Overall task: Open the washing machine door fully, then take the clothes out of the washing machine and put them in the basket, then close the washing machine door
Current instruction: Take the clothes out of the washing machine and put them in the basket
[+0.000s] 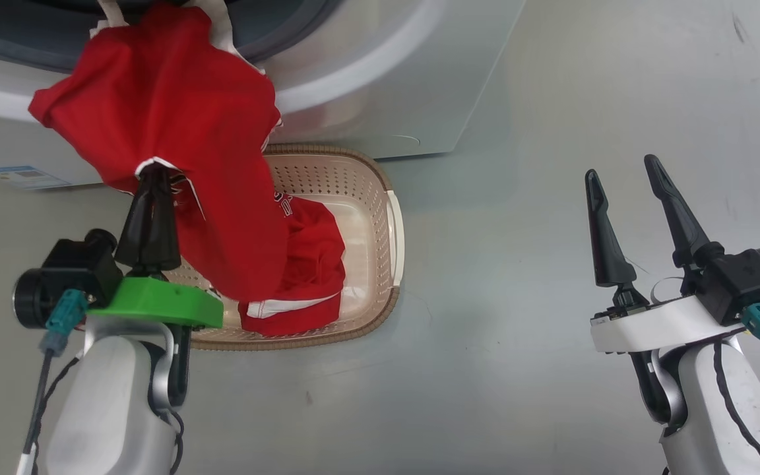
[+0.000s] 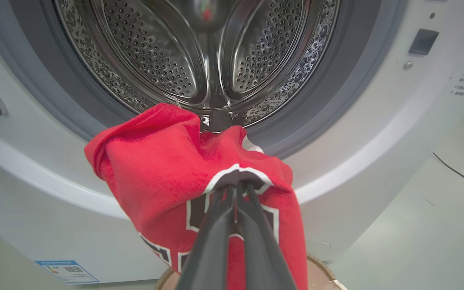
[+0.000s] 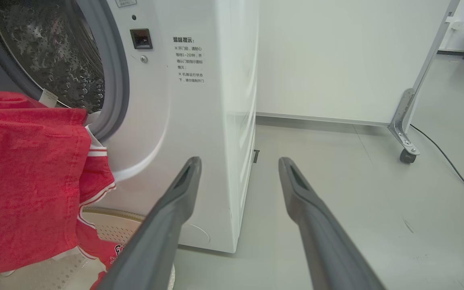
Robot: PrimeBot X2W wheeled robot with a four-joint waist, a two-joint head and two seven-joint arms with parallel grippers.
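Red clothes [image 1: 175, 112] were half out of the washing machine [image 1: 380, 72]. One garment with white trim draped from the grey-rimmed mouth down over the near end of the basket [image 1: 370, 173]. It was pinched at a white-edged fold by the left gripper [image 1: 154, 171], whose two dark fingers were clamped tight together on the cloth. That arm reached forward from the lower left, its pale forearm [image 1: 109, 396] rising to a green wrist plate [image 1: 156, 300], fingers pointing up toward the machine's mouth. From its own wrist camera the fingers ran straight up into the fabric, with dark, white-outlined lettering on the cloth around them and the perforated steel drum [image 2: 175, 52] beyond. A second garment [image 1: 307, 270], also red with a white band, lay crumpled inside the basket. The basket stood on the floor [image 1: 518, 264] just in front of the washer; whether it touched the base I couldn't tell. The right gripper [image 1: 621, 165] hung well off to the right over bare grey floor, fingers spread wide and holding nothing, pointing forward along the machine's side. A small blue label [image 1: 17, 176] showed low on the washer's front.
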